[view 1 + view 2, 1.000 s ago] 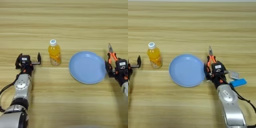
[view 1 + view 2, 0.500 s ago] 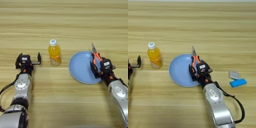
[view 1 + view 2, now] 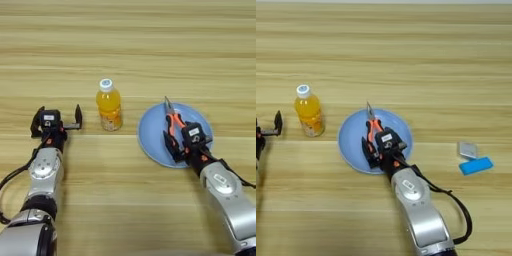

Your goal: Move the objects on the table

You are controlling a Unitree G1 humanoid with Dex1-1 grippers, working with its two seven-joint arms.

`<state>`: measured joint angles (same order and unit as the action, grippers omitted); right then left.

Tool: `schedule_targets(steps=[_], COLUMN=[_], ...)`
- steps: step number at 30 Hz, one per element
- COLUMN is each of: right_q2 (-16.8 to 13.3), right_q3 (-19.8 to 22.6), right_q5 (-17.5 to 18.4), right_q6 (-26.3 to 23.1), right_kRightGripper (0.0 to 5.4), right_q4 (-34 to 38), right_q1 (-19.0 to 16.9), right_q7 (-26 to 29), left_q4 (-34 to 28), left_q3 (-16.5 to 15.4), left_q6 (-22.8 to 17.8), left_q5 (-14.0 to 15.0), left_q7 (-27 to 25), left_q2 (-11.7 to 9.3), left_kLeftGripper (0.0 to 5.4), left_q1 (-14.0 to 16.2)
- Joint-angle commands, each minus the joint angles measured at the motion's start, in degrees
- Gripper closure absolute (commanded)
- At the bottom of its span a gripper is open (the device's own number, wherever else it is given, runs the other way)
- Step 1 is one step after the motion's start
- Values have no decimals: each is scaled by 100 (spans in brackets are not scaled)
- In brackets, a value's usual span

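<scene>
My right gripper (image 3: 177, 141) is shut on the metal pliers (image 3: 172, 118) by their orange-and-black handles. It holds them over the middle of a round blue plate (image 3: 150, 131), nose pointing away from me; I cannot tell whether they touch the plate. A small flat bright-blue block (image 3: 476, 165) lies on the wooden table (image 3: 446, 65) to the right of the plate, away from both grippers. My left gripper (image 3: 56, 120) rests open at the left, holding nothing, just left of the bottle.
An orange juice bottle (image 3: 109, 105) with a white cap stands upright between my left gripper and the plate. A small grey flat piece (image 3: 467, 149) lies just behind the blue block.
My right gripper has carried the pliers leftwards, from the plate's right rim to over its middle. The left arm has not moved.
</scene>
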<state>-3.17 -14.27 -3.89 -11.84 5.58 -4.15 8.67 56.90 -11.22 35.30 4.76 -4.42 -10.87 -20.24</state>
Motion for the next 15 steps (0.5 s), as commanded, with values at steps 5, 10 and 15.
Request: schedule_targets(steps=[5, 10, 15], right_q2=[67, 51, 52], right_q3=[79, 74, 65], right_q5=[74, 61, 70], right_q6=[119, 129, 135], right_kRightGripper=[193, 193, 193], right_q4=[-362, -471, -526], right_q1=[206, 258, 262], right_q7=[74, 93, 108], left_q4=[-22, -18, -21], left_q3=[-25, -28, -28], left_q6=[37, 36, 33], left_q5=[-19, -14, -10], left_q7=[29, 24, 13], left_q2=[-39, -43, -46], left_kLeftGripper=[0, 0, 0], left_q1=[23, 27, 34])
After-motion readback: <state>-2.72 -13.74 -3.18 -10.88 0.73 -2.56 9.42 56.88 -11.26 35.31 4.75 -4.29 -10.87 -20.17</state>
